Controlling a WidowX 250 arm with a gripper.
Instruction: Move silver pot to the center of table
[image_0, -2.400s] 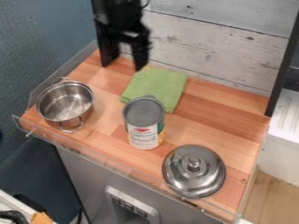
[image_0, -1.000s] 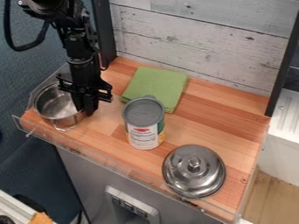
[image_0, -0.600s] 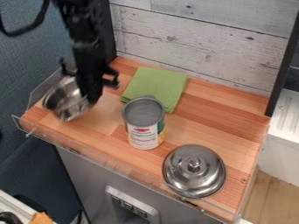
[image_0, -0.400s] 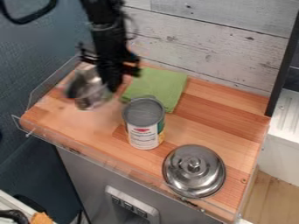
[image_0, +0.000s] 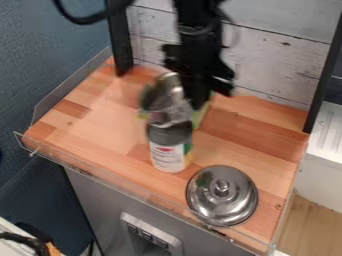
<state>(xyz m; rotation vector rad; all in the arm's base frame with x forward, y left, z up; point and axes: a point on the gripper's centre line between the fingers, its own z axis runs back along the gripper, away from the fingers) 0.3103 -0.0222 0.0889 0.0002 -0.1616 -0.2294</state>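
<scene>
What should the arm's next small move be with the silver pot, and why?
Probably a short move sideways, off the line of the grey-topped can with a white label, before any lowering. The black two-finger gripper holds the shiny silver metal pot tilted, and in this view the pot overlaps the can's top.

The silver pot hangs tilted above the table.
</scene>
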